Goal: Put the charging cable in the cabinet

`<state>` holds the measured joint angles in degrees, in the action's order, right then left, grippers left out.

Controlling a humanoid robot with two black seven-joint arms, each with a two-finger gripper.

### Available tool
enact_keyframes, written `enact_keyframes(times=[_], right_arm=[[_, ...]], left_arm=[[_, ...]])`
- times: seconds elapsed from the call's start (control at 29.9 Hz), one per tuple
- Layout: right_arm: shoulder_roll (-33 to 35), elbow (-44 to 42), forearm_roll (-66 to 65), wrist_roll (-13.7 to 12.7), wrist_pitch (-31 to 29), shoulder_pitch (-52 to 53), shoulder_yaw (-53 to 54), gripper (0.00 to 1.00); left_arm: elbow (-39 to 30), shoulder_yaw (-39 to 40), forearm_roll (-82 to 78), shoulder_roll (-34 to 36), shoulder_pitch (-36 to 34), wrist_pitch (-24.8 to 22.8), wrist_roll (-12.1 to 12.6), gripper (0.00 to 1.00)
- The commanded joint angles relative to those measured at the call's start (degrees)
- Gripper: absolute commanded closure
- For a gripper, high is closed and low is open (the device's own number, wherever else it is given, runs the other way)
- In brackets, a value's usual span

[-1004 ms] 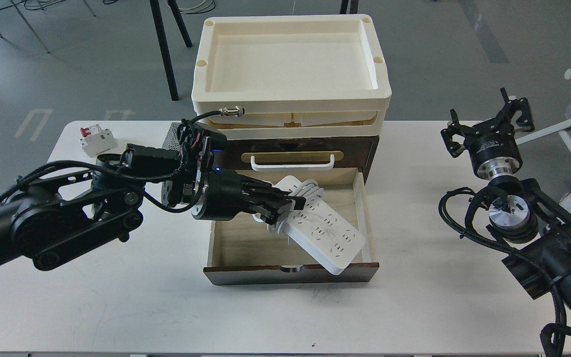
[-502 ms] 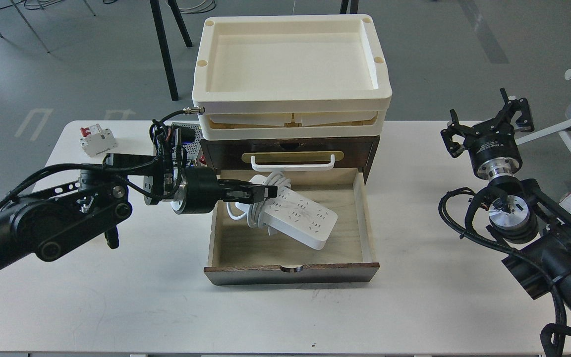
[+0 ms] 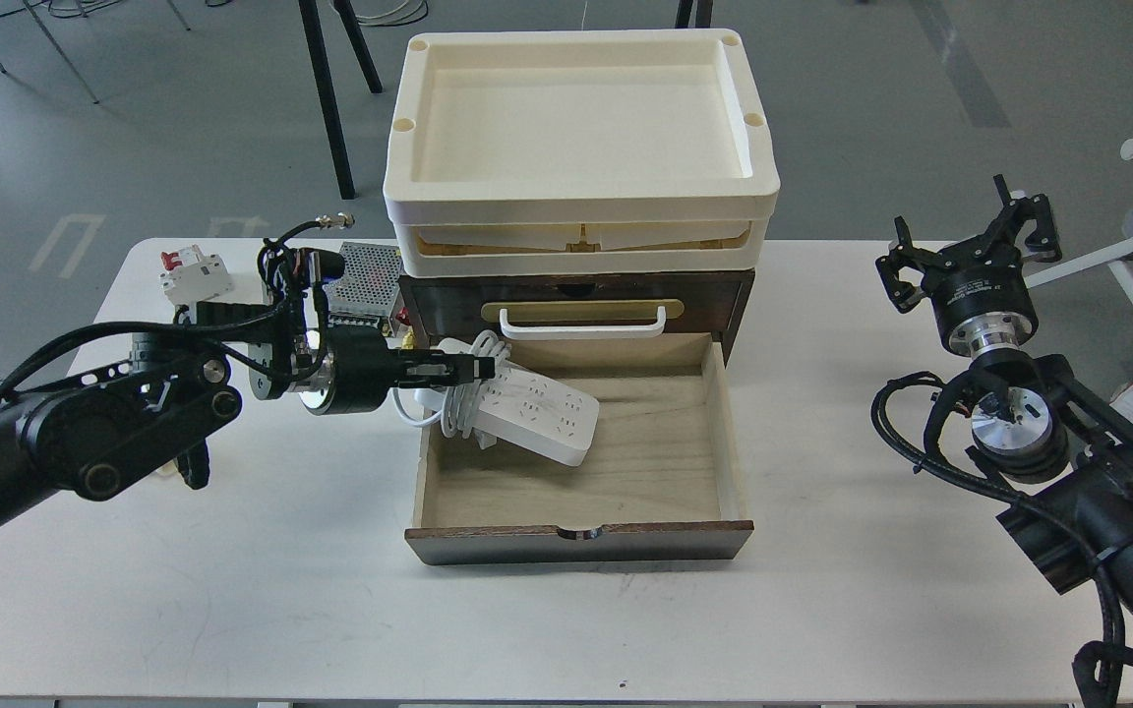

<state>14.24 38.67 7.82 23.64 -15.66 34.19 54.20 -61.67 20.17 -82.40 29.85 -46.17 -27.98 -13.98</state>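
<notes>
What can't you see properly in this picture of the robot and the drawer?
- Left gripper, head view: its dark fingertips sit against the looped cord of the charging cable, so whether it is gripping cannot be told.
- Cabinet, head view: the cream trays stacked on it hide its top.
- Metal box, head view: the left arm and wires cover part of it.

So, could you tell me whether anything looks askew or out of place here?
Yes: the charging cable sits crooked in the open drawer. Its left end, with the looped cord, rides over the drawer's left wall by the left gripper, so it is not lying flat inside.
</notes>
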Motion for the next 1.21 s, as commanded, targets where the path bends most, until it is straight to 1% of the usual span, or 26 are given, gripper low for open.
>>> enact_keyframes(times=[0.0, 0.1, 0.23, 0.3, 0.33, 0.44, 0.5, 0.6, 0.64, 0.7, 0.77, 0.84, 0.87, 0.97, 1.04, 1.17], right_arm=[[0.00, 0.00, 0.00, 0.00, 0.01, 0.00, 0.03, 0.00], [0.00, 0.09, 0.00, 0.00, 0.01, 0.00, 0.03, 0.00], [0.00, 0.09, 0.00, 0.00, -0.07, -0.09, -0.06, 0.00], [0.09, 0.00, 0.00, 0.00, -0.07, -0.09, -0.06, 0.00], [0.09, 0.08, 0.00, 0.00, -0.07, 0.00, -0.06, 0.00], [0.09, 0.09, 0.00, 0.00, -0.07, 0.00, -0.06, 0.00], [0.09, 0.09, 0.00, 0.00, -0.07, -0.09, -0.06, 0.00], [0.09, 0.09, 0.00, 0.00, -0.07, 0.00, -0.06, 0.00], [0.09, 0.09, 0.00, 0.00, -0.07, 0.00, -0.06, 0.00], [0.09, 0.08, 0.00, 0.00, -0.07, 0.00, -0.06, 0.00], [0.09, 0.09, 0.00, 0.00, -0.07, 0.00, -0.06, 0.00], [0.09, 0.09, 0.00, 0.00, -0.07, 0.00, -0.06, 0.00], [0.09, 0.09, 0.00, 0.00, -0.07, 0.00, -0.06, 0.00], [0.09, 0.09, 0.00, -0.09, -0.07, 0.00, -0.06, 0.00], [0.09, 0.00, 0.00, -0.09, -0.16, 0.09, 0.03, 0.00], [0.09, 0.09, 0.00, -0.26, -0.25, 0.27, 0.11, 0.00]], left_arm=[[-0.03, -0.13, -0.13, -0.05, 0.03, -0.02, 0.00, 0.87], [-0.82, -2.32, -0.22, -0.14, -0.05, -0.02, 0.00, 0.85], [-2.31, -2.68, -0.22, -1.02, 0.03, -0.02, 0.09, 0.83], [-2.84, -2.68, -0.22, -1.55, -0.05, -0.02, 0.09, 0.80], [-2.93, -2.68, -0.22, -1.64, -0.06, -0.02, 0.09, 0.75], [-3.02, -2.50, -0.22, -2.16, -0.14, -0.02, 0.27, 0.43], [-4.33, -2.07, -0.22, -1.90, -0.14, -0.02, -0.08, 0.35], [-7.76, 0.91, 0.92, -1.37, -0.14, -0.02, -1.22, 0.16], [-8.29, 3.10, 1.88, -1.29, -0.06, -0.02, -1.92, 0.11], [-8.82, 6.36, 4.51, -1.20, 0.12, -0.02, -3.68, 0.08], [-9.26, 9.17, 8.28, -0.76, 0.12, -0.02, -6.13, 0.06], [-9.35, 13.99, 14.95, 0.29, 0.12, -0.02, -8.95, 0.06], [-9.35, 17.15, 19.68, 0.38, 0.12, -0.02, -9.83, 0.06], [-8.56, 24.89, 35.41, 0.74, 0.21, -0.02, -10.01, 0.04], [-8.29, 28.42, 44.29, 1.26, 0.21, -0.02, -10.19, 0.02], [-5.75, 31.33, 55.13, 2.76, 0.21, -0.02, -10.54, 0.01]])
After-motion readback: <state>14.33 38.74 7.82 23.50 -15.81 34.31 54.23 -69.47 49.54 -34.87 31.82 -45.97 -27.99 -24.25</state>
